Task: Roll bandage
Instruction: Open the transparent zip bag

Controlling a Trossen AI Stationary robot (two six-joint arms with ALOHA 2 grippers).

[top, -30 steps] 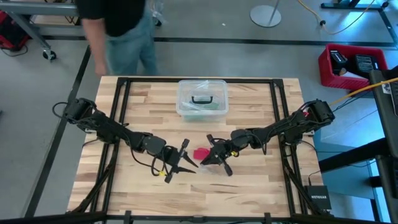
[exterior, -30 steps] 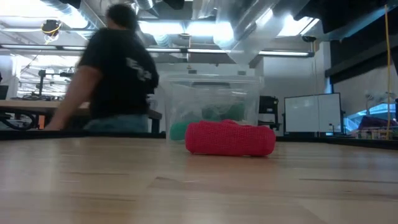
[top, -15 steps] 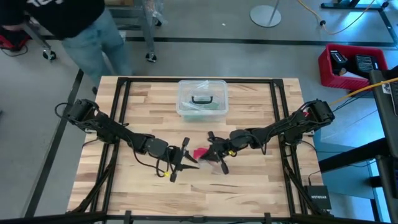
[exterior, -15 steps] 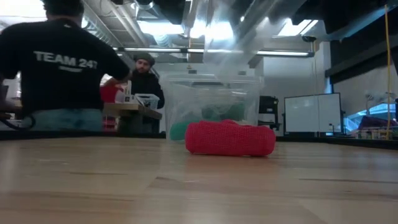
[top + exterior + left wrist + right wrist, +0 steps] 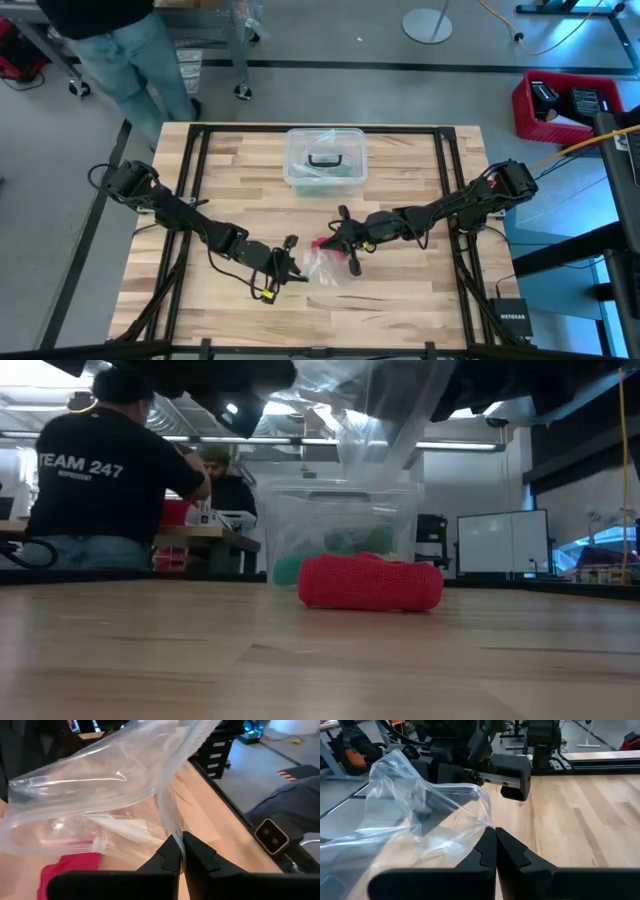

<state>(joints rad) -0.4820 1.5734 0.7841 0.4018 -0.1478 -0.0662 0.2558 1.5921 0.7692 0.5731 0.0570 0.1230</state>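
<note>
The red bandage (image 5: 370,582) lies on the table as a short cylinder, on its side; it also shows in the high view (image 5: 319,243) and in the left wrist view (image 5: 65,870). A small clear plastic bag (image 5: 325,263) hangs above it between my two grippers (image 5: 375,410). My left gripper (image 5: 290,268) is shut on the bag from the bandage's near left. My right gripper (image 5: 345,250) is shut on the bag above the bandage. Neither gripper touches the bandage. My left gripper pinches the clear bag's film (image 5: 172,832) between its two fingers at their free ends, at one edge of the bag. The bag spreads away from the fingers, clear of the table, above the bandage. My right gripper pinches a gathered point of the bag's film (image 5: 487,822) between its two fingers. Creases run out from that point, and the film there is drawn taut toward my left gripper. The bag is lifted clear of the table.
A clear plastic box with a black handle (image 5: 324,158) stands at the table's far middle, behind the bandage in the low view (image 5: 340,530). People (image 5: 110,490) stand beyond the far left edge. Bare wood lies along the near edge and both sides.
My left gripper has turned about its wrist and stays near-left of the bandage. My right gripper has shifted a little toward the far edge. In the low view more of the bag shows above the bandage. The bandage has not moved. A person has walked left behind the table.
</note>
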